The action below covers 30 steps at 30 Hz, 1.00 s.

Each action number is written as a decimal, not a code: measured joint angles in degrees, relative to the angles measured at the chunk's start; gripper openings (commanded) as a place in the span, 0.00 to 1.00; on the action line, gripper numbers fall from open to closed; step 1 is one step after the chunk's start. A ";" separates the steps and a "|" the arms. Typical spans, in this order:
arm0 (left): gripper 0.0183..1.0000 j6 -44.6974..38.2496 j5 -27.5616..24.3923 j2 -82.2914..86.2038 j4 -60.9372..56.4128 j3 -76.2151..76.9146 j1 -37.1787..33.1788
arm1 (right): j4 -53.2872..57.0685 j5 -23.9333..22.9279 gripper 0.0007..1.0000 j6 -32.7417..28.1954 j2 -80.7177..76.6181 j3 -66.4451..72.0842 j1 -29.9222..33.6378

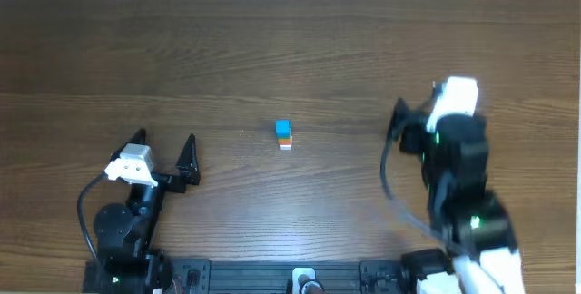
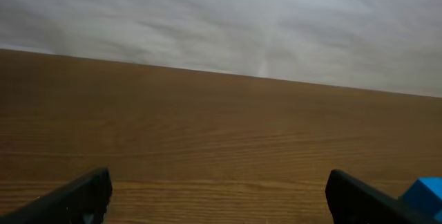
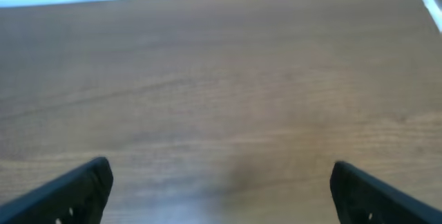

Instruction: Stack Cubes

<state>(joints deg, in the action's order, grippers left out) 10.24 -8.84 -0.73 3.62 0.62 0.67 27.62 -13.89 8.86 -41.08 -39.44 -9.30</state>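
Observation:
A small stack of cubes point(image 1: 284, 135) stands near the middle of the wooden table, a blue cube point(image 1: 283, 128) on top with orange and white showing beneath it. My left gripper point(image 1: 164, 143) sits at the lower left of the table, open, nothing between its fingers, well to the left of the stack. In the left wrist view the blue cube point(image 2: 425, 193) peeks in beside one finger point(image 2: 359, 198). My right gripper point(image 1: 408, 120) is to the right of the stack, open and empty; in its wrist view, bare wood lies between its fingers point(image 3: 69, 193).
The brown wooden table point(image 1: 272, 40) stretches wide around the stack. A pale wall rises beyond the table's far edge in the left wrist view. Cables and arm bases line the table's near edge.

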 measured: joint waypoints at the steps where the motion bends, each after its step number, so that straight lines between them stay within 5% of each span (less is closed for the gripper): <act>1: 1.00 0.00 0.00 0.00 0.00 0.00 0.00 | -1.51 0.02 0.99 -0.15 2.36 2.34 0.15; 10: 1.00 0.00 0.00 0.00 0.00 0.00 0.00 | -13.90 1.51 0.99 -0.72 24.39 20.28 4.57; 30: 1.00 0.00 0.00 0.00 -0.02 0.00 0.00 | -15.32 4.70 0.99 -5.97 40.19 35.08 6.64</act>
<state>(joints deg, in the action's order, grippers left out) 10.24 -8.84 -0.73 3.60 0.62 0.67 12.29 -9.19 2.90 -0.89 -4.36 -2.66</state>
